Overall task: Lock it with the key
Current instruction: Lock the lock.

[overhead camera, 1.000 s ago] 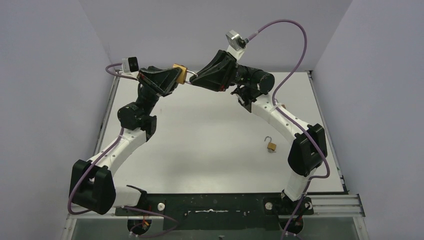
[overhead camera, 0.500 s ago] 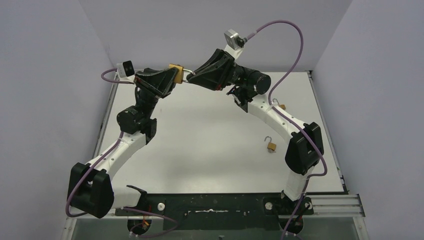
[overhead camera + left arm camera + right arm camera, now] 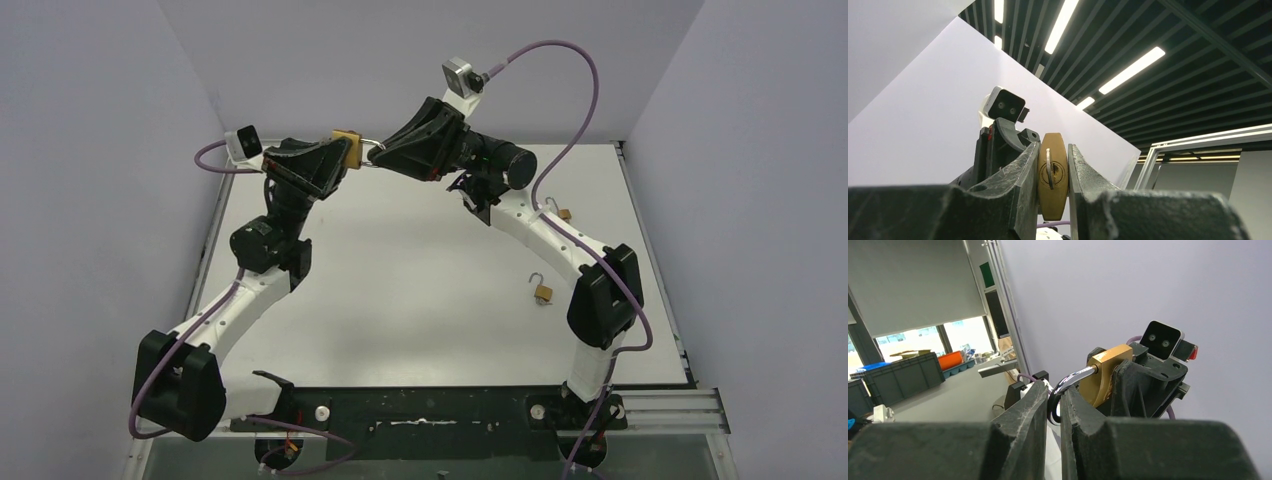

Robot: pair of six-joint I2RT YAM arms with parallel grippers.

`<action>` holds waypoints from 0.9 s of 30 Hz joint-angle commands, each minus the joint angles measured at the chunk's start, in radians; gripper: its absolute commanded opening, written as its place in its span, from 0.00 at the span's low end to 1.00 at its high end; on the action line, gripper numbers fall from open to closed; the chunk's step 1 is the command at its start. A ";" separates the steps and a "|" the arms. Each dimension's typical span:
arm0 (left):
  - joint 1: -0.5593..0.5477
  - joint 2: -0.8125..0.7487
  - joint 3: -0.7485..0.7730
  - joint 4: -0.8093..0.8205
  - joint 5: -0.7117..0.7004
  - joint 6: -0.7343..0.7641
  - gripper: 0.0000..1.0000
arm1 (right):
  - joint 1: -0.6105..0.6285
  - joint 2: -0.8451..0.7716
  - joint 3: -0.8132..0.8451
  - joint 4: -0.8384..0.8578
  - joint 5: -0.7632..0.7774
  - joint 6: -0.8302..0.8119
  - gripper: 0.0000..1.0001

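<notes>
Holding one brass padlock [image 3: 347,137] between them, both arms are raised high over the far end of the white table [image 3: 420,270], so the lock is in the air and off the surface. Left gripper [image 3: 338,158] is clamped on the lock body, fingers [image 3: 1023,170] pressed to its two flat sides, keyway face turned to the left wrist camera; whether a key sits in the keyway I cannot tell. Right gripper [image 3: 378,153] is pinched tight on the steel shackle [image 3: 1073,377], which sticks out of the body toward it. Tabletop is plain and matte. A second padlock [image 3: 542,291], small, brass, shackle swung open, lies on the right half near the right arm's elbow. A third padlock [image 3: 564,213] lies farther back, just beside the right forearm and partly hidden. A black base strip [image 3: 430,405] runs along the near edge with both arm mounts on it. Pale grey-lilac walls [image 3: 100,150] close in the left, back and right sides. Left wrist view looks upward: dark slatted ceiling with strip lights [image 3: 1130,70] and an aluminium frame [image 3: 1198,140] at right. Right wrist view looks past the enclosure: a grey roller blind [image 3: 913,280] over a window, grey crates [image 3: 893,375] and an orange bin [image 3: 952,360].
</notes>
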 commanded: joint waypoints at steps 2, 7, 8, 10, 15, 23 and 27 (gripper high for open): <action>-0.090 0.003 -0.023 -0.059 0.296 0.068 0.00 | 0.060 0.038 0.040 -0.123 0.098 -0.043 0.00; -0.091 0.008 -0.010 -0.056 0.291 0.063 0.00 | 0.064 0.045 0.032 -0.131 0.112 -0.051 0.00; -0.092 0.008 -0.007 -0.058 0.290 0.063 0.00 | 0.067 0.050 0.034 -0.128 0.115 -0.051 0.00; -0.094 0.005 -0.004 -0.062 0.287 0.064 0.00 | 0.075 0.060 0.036 -0.131 0.120 -0.058 0.00; -0.094 -0.020 -0.006 -0.099 0.281 0.090 0.00 | 0.097 0.066 0.028 -0.212 0.128 -0.143 0.00; -0.096 -0.024 -0.004 -0.097 0.270 0.083 0.00 | 0.120 0.079 -0.001 -0.261 0.155 -0.229 0.00; -0.096 -0.026 -0.005 -0.090 0.270 0.076 0.00 | 0.121 0.080 0.001 -0.265 0.153 -0.235 0.00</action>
